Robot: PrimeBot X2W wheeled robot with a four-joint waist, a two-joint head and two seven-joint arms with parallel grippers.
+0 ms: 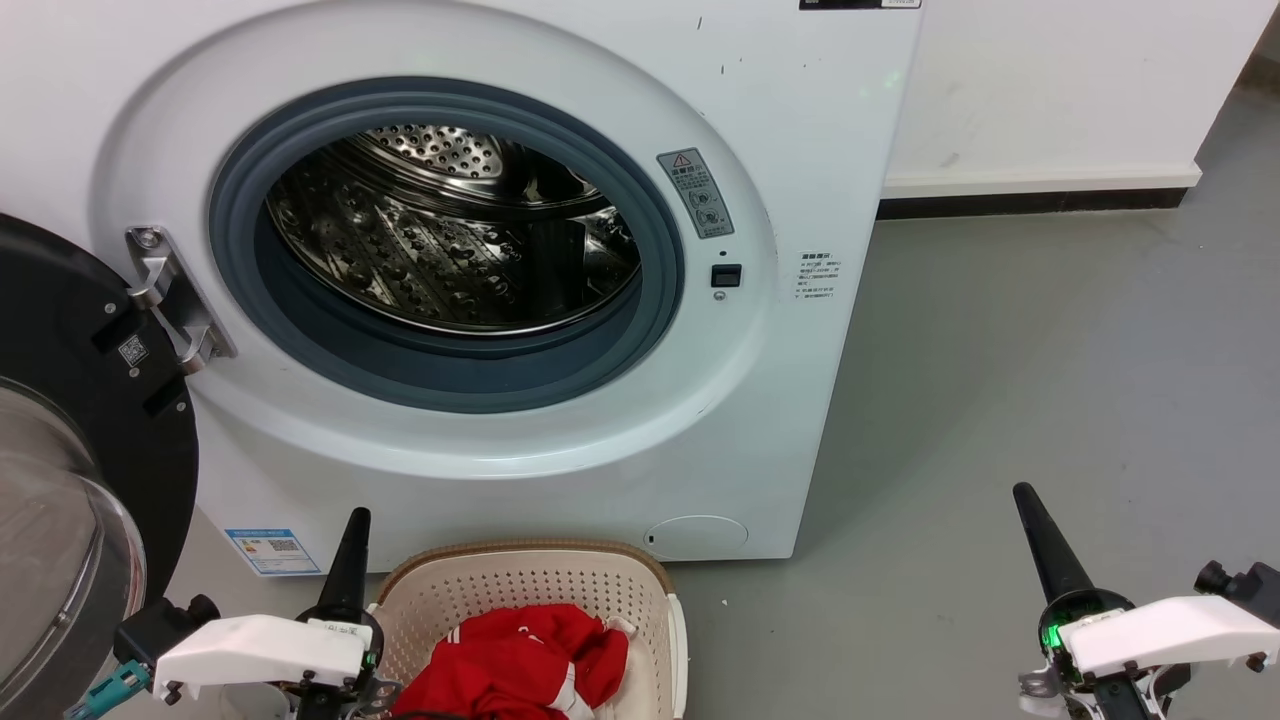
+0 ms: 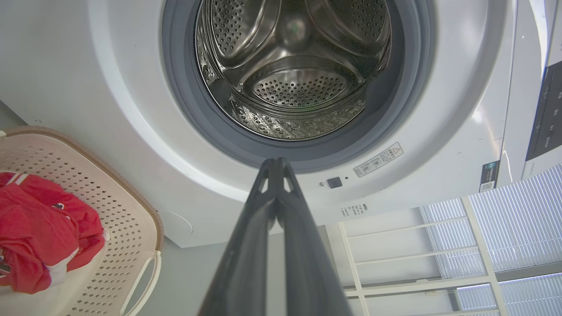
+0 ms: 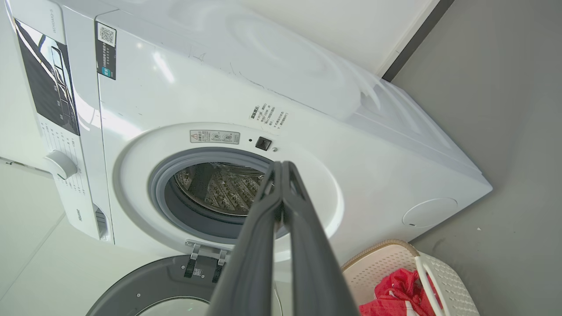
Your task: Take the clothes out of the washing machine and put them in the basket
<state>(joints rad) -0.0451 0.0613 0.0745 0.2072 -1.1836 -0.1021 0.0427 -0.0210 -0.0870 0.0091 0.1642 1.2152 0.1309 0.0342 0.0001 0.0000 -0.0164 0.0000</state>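
Observation:
The white washing machine (image 1: 560, 400) stands with its round door (image 1: 70, 480) swung open to the left, and the steel drum (image 1: 450, 230) shows no fabric inside. Red clothes (image 1: 515, 665) with white trim lie bunched in the cream basket (image 1: 540, 585) on the floor in front of the washer. My left gripper (image 1: 355, 520) is shut and empty just left of the basket, fingers pointing up at the washer. My right gripper (image 1: 1025, 495) is shut and empty over bare floor, well to the right. The wrist views show the clothes (image 2: 39, 228) (image 3: 395, 292) in the basket (image 2: 127, 206) (image 3: 448, 281).
The open door with its glass bowl (image 1: 50, 560) juts out at my far left, close to the left arm. Grey floor (image 1: 1050, 380) spreads to the right of the washer. A white wall with a dark skirting board (image 1: 1030, 200) runs behind.

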